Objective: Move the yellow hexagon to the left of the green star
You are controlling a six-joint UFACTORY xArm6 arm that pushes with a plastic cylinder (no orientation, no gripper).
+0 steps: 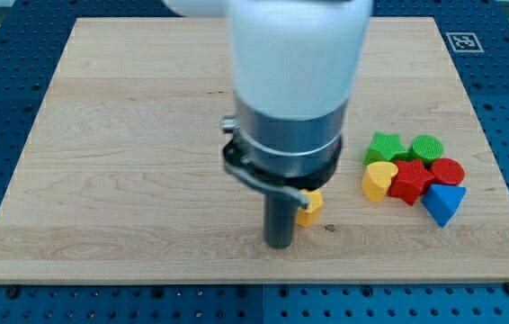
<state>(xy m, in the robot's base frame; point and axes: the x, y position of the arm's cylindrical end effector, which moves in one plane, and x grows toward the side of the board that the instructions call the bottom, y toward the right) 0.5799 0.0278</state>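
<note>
The yellow hexagon (310, 207) lies on the wooden board, mostly hidden behind the arm, with only its right part showing. My tip (279, 243) rests on the board just to the left of the hexagon and slightly below it, touching or nearly touching it. The green star (384, 147) lies to the right, at the top left of a cluster of blocks. The hexagon sits to the left of the star and lower in the view, well apart from it.
The cluster by the star holds a green round block (426, 147), a yellow heart (378, 180), a red star-like block (409, 181), a red round block (448, 170) and a blue triangle (442, 202). The arm's big body (292, 99) hides the board's middle.
</note>
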